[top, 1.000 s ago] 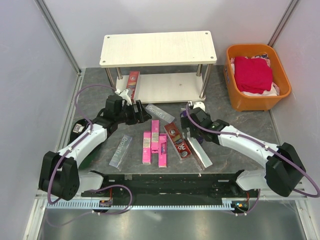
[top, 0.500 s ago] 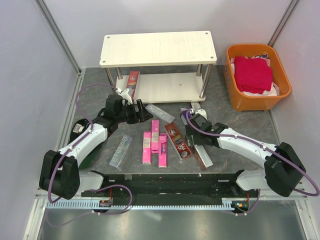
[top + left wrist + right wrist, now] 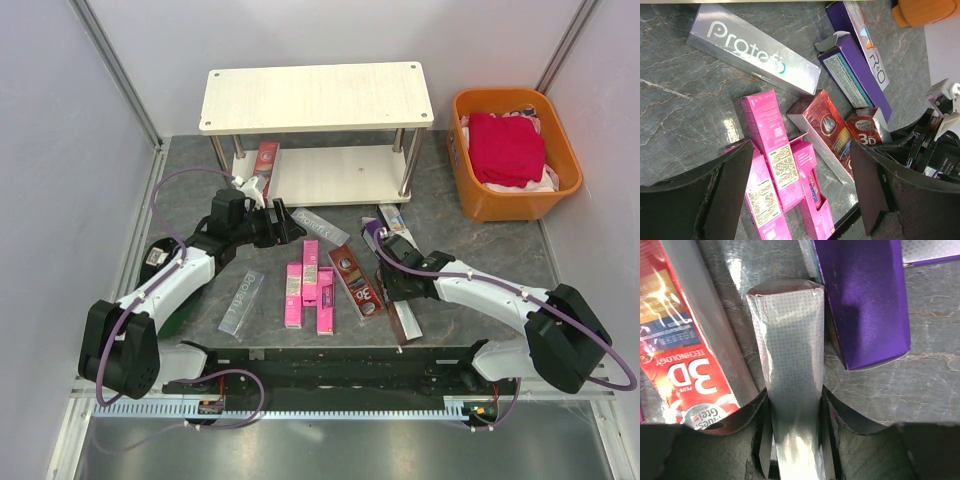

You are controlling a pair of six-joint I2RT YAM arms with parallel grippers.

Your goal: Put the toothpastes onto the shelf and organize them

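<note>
1. Toothpastes lie scattered on the table between the arms. One red carton is already on the lower board of the shelf, at its left end.
2. The right gripper has its fingers pressed against both long sides of a silver-grey carton. A 3D carton touches it on one side, and a purple carton lies just beside it on the other.
3. Lift straight up before swinging away, so the neighbours are not dragged along.
4. The grip looks off-centre, so the long box may droop. Move slowly, and squeeze no harder than thin card can bear.
5. Lay it on the lower board parallel to the red carton, sliding it in between the legs.
6. The left gripper hangs over the pink cartons with its fingers wide apart, holding nothing. It is best kept out of the right arm's path.
</note>
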